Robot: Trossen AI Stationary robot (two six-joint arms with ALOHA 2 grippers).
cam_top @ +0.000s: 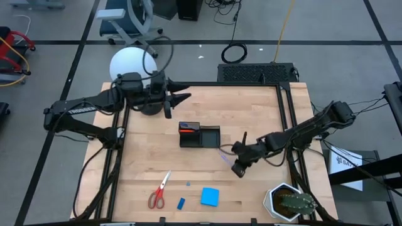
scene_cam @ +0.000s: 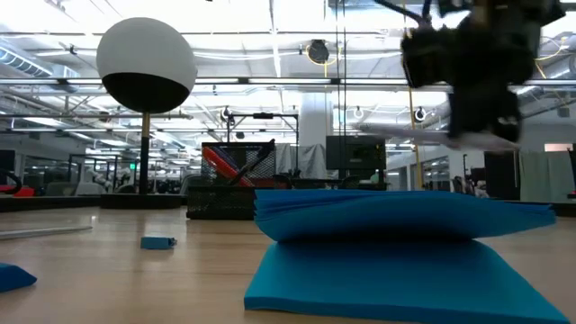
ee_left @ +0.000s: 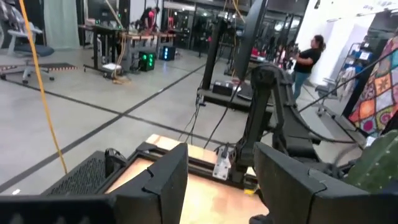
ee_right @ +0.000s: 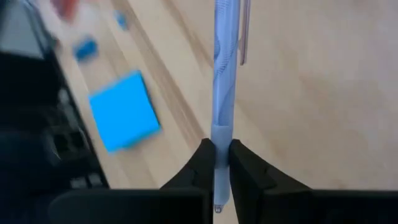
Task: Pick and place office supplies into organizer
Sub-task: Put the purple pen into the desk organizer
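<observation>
My right gripper (cam_top: 239, 164) is shut on a purple pen (ee_right: 224, 81) to the right of the black organizer (cam_top: 200, 135) and above the table. It also shows in the low view (scene_cam: 477, 81). The organizer holds an orange marker (cam_top: 187, 132). My left gripper (cam_top: 179, 98) is open and empty, above the table's far left part beside the lamp. Red-handled scissors (cam_top: 159, 190), a small blue eraser (cam_top: 181, 203) and a blue square notepad (cam_top: 210, 196) lie flat near the table's front edge. No thin black pen shows. My right gripper pinches the pen between its two fingertips (ee_right: 202, 163), close to one end (ee_right: 222, 146); a short stub sticks out behind the fingers. The rest of the pen reaches away from the gripper. In the low view the pen (scene_cam: 423, 133) is about level and lifted clear of the table.
A lamp with a white globe (cam_top: 132, 64) and a round black base stands at the far left corner. A potted cactus (cam_top: 292, 202) stands at the near right corner. A tiny blue scrap (cam_top: 188, 184) lies near the scissors. A person (ee_left: 308, 56) stands far off in the room.
</observation>
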